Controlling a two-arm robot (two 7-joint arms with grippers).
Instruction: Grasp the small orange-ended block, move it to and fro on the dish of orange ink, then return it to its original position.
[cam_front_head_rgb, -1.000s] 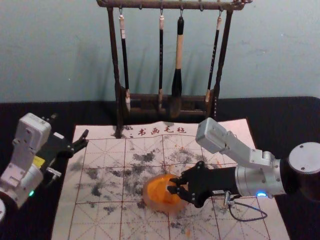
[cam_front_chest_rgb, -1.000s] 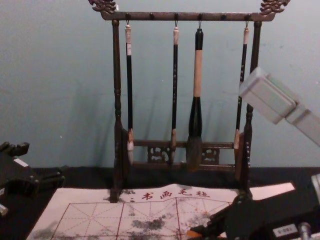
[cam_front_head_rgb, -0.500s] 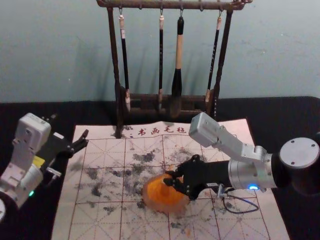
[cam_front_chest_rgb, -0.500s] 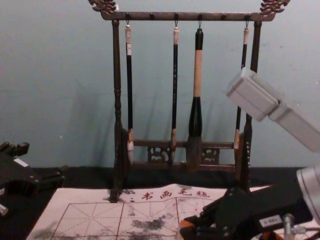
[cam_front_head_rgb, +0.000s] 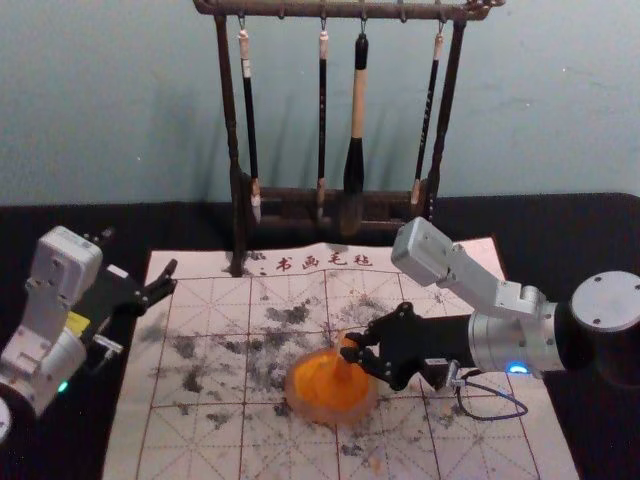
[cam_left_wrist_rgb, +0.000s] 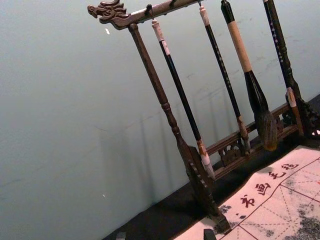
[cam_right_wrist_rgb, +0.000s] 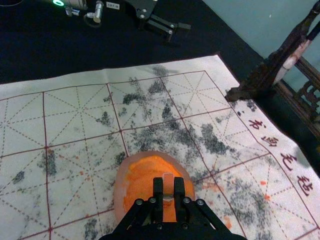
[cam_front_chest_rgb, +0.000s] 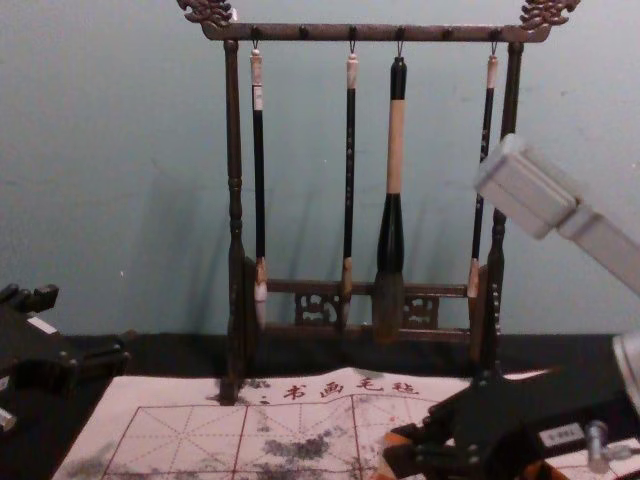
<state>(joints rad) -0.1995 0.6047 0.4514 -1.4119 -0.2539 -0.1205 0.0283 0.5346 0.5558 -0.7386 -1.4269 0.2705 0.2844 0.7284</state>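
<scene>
While the left gripper (cam_front_head_rgb: 140, 258) sits spread open by the left edge of the mat (cam_front_head_rgb: 130, 440), the right gripper (cam_front_head_rgb: 351, 354) pinches the small block (cam_right_wrist_rgb: 168, 185) over the dish of orange ink (cam_right_wrist_rgb: 120, 197).

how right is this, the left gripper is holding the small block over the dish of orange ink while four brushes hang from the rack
The arm is wrong: the right gripper, not the left gripper, holds the small block over the dish of orange ink, as the head view shows. Four brushes do hang from the rack.
</scene>
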